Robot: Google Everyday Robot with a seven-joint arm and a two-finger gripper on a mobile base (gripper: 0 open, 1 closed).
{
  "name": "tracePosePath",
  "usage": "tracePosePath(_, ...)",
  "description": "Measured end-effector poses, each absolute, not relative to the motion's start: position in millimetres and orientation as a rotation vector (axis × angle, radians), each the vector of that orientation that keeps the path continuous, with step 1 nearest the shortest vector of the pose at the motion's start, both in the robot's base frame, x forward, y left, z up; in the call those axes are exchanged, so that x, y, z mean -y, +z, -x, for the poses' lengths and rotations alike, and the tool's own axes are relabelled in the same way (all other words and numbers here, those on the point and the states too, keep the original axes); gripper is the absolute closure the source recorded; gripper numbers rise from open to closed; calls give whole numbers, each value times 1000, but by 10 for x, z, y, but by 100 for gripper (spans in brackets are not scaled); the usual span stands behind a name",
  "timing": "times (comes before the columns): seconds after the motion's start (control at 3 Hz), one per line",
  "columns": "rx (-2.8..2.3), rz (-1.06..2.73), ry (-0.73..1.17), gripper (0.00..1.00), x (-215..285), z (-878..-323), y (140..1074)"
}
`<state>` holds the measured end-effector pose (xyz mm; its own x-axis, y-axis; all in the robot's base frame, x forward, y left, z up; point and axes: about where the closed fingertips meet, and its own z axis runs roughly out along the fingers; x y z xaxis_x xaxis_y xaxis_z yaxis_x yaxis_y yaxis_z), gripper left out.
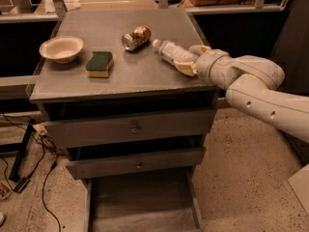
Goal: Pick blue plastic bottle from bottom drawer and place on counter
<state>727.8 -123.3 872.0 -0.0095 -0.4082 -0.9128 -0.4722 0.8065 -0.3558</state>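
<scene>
One risk: the bottle, lying sideways on the counter with the gripper opening round its base, may roll toward the can once released.

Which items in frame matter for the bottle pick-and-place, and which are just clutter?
Job:
- blue plastic bottle, lying on its side on the counter
- gripper, at the bottle's base end
- bottom drawer, pulled open

Lying about, all on the counter:
- crushed can
- green-and-yellow sponge
- white bowl

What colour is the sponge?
Green top, yellow base, seen in the camera view. The sponge lies apart from the gripper, which is at the blue plastic bottle.
</scene>
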Motion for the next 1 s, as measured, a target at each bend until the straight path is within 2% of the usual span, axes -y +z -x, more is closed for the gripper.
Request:
tracePosePath(0.33, -1625, 709, 58, 11, 1233, -7278, 8720)
tracePosePath(0.67, -1625, 710, 58, 0, 1232, -7278, 8720)
tracePosePath(1.0, -1625, 710, 58, 0, 1232, -7278, 8720)
